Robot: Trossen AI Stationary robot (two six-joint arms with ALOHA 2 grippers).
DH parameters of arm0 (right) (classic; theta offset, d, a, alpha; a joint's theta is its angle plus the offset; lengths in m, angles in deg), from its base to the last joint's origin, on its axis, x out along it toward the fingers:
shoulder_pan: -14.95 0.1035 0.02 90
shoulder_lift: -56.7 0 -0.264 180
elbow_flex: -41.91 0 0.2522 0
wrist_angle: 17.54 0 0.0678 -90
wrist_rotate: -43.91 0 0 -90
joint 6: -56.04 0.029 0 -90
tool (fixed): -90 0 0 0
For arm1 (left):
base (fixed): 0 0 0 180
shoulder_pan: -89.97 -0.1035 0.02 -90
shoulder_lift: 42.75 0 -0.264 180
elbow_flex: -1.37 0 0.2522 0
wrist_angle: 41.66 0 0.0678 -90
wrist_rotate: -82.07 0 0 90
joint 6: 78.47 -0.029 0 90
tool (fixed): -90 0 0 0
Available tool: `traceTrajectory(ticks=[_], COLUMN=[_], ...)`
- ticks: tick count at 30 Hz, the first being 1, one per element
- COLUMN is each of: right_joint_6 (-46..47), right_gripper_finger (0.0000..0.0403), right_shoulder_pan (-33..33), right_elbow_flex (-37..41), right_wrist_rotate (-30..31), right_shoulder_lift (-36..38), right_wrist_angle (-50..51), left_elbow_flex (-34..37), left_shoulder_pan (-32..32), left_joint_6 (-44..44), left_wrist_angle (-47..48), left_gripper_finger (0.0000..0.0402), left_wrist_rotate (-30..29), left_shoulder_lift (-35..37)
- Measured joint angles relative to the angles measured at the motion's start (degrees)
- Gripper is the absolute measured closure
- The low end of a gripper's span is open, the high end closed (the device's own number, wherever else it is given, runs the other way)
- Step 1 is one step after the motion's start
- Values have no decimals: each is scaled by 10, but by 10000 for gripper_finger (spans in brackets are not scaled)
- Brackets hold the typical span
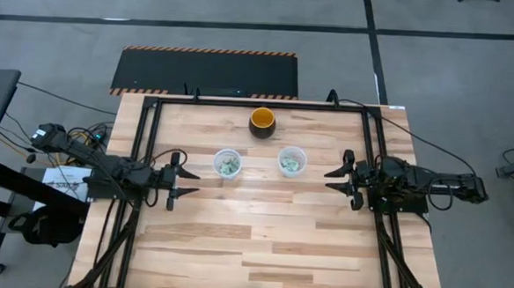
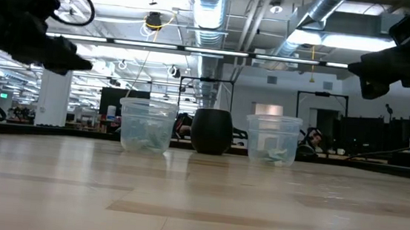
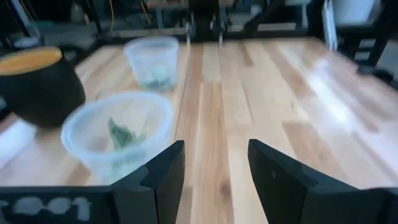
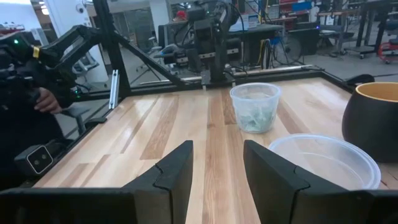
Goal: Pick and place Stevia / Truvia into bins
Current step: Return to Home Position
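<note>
Stevia sachets: light green and white paper. All that show lie inside the two cups, and none is seen loose on the bench.
Sachet count: cannot tell. They lie heaped behind translucent walls, with some in each cup.
Bins: two clear round cups, the left cup and the right cup. Both stand upright mid-bench, side by side but apart.
Bowl: one, dark with an orange inside. It stands beyond the cups, about between them, touching neither.
Left gripper: one, empty, fingers spread apart. It hangs above the bench on its own side, near the left cup but clear of it.
Right gripper: one, empty, fingers spread apart. It hangs near the right cup but clear of it.
Step in hand: judged to be the return to rest, since sorting looks complete.
Next move: calls for no grasp. Each arm need only draw off to its own side without brushing a cup.
</note>
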Motion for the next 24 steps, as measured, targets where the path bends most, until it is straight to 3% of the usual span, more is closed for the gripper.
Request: traceTrajectory(ticks=[4,18,24], right_joint_6=[0,0,0], right_gripper_finger=[266,268,270], right_shoulder_pan=[0,0,0], right_elbow_flex=[0,0,0], right_wrist_rotate=[0,0,0], right_shoulder_lift=[0,0,0], right_wrist_angle=[0,0,0], left_elbow_flex=[0,0,0], left_shoulder_pan=[0,0,0], left_joint_6=[20,105,94], left_wrist_angle=[48,50,-24], left_gripper_finger=[235,235,235], left_wrist_rotate=[0,6,9], left_shoulder_lift=[0,-1,-1])
